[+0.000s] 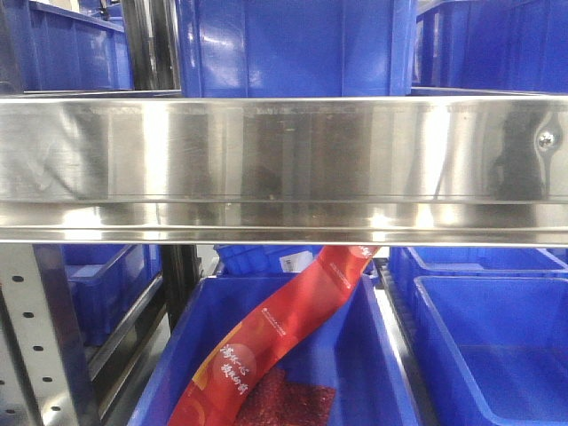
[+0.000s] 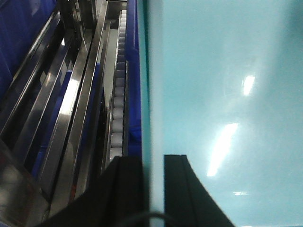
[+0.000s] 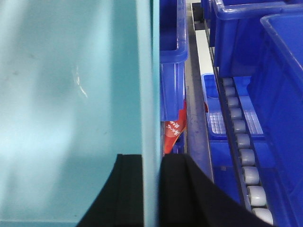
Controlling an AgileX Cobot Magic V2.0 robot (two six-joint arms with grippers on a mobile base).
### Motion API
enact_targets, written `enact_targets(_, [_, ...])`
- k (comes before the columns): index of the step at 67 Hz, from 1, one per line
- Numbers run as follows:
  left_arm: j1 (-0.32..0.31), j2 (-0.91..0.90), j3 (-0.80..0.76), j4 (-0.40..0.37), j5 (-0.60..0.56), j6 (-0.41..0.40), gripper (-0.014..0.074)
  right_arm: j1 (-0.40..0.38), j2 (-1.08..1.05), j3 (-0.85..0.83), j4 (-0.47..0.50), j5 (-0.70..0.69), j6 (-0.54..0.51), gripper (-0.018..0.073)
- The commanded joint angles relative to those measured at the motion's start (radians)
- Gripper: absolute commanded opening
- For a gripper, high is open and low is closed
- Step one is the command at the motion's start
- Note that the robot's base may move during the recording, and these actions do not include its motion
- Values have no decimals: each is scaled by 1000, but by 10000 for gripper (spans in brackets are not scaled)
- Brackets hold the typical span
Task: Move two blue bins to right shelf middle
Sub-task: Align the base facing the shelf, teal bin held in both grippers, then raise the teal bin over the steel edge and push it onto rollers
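A pale sky-blue bin (image 2: 227,71) fills the right of the left wrist view, and its smooth inside (image 3: 61,94) fills the left of the right wrist view. My left gripper (image 2: 154,189) is shut on the bin's left wall, with one black finger (image 2: 125,189) outside and one inside. On the opposite wall my right gripper (image 3: 151,189) is shut the same way. A second pale bin does not show. The front view shows the rack's broad stainless-steel front rail (image 1: 284,160) close up, with neither the grippers nor the pale bin in it.
Dark royal-blue bins stand above the rail (image 1: 293,44) and below it (image 1: 497,346). A red printed packet (image 1: 275,328) lies in the lower middle bin. Roller tracks (image 2: 118,94) (image 3: 239,142) and more dark bins (image 3: 279,71) flank the held bin.
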Motion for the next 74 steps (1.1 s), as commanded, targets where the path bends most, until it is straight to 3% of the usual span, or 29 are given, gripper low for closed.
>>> enact_targets(1, [-3,-13,-18,11,-64,-7,-111,0,-19,-15,-30,-98,-2,-166])
enact_targets(16, [-3,-13,-18,11,-68,-7,-111,0,-17,-15,-30,-95,-2,-166])
enact_targets(28, [-3,9,27,9,-45,-7,-111,0,24,-3,-32,-8,43,-166])
enact_targets(41, [-3,22,175,7,-67,-9,-111,0,32,130,-59,-59,113,-166])
enact_targets(55, [15,22,328,3,-183,-12,-111,0,32,301,-74,-172,186,-166])
enact_targets(74, [24,40,384,-9,-231,-12,-111,0,55,364,-76,-253,191,-166])
